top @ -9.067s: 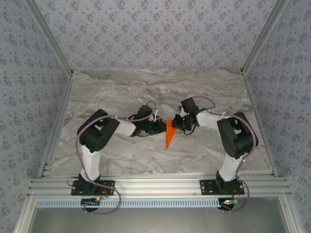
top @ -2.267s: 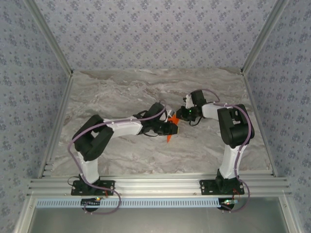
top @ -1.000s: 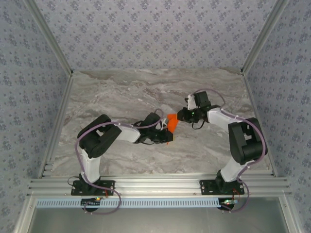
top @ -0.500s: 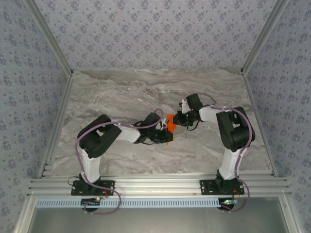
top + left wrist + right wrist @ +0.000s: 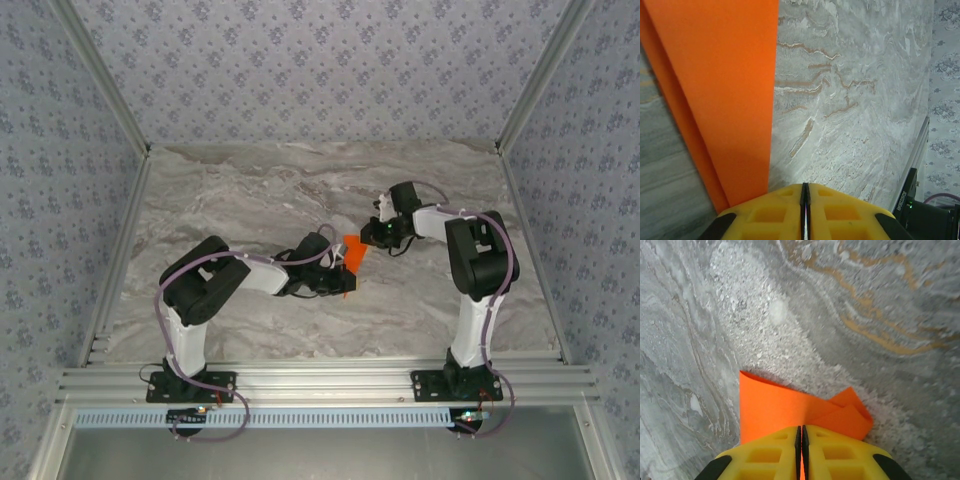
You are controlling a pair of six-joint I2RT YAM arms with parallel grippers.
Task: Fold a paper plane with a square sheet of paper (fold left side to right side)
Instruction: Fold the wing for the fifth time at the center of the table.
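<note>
Where the two arms meet near the middle of the surface (image 5: 250, 190), one item of work is listed: orange paper (image 5: 352, 251), partly folded, lying between the two sets of fingers.

Item 1, orange paper. Bright, plain and unmarked. In the left wrist view it is a broad flat panel (image 5: 720, 85) with a straight right edge and a second, darker layer showing as a strip along its left side. In the right wrist view (image 5: 772, 407) it shows one sharp corner at the left and a smaller folded flap jutting out at the right.

Item 2, left fingers (image 5: 343, 285). Yellow pads pressed tight together (image 5: 799, 196), with only a thin seam between them. They sit at the near end of the paper, whose lower edge runs out of sight beneath the left pad. Whether any paper is caught in the seam cannot be told.

Item 3, right fingers (image 5: 369, 238). Yellow pads slightly apart at the far right side of the paper, with orange showing in the seam between them; whether they are grasping the paper cannot be told.

Item 4, surface. Grey marble pattern with tan veins, bordered by metal rails (image 5: 320, 380) and patterned walls (image 5: 320, 70).
</note>
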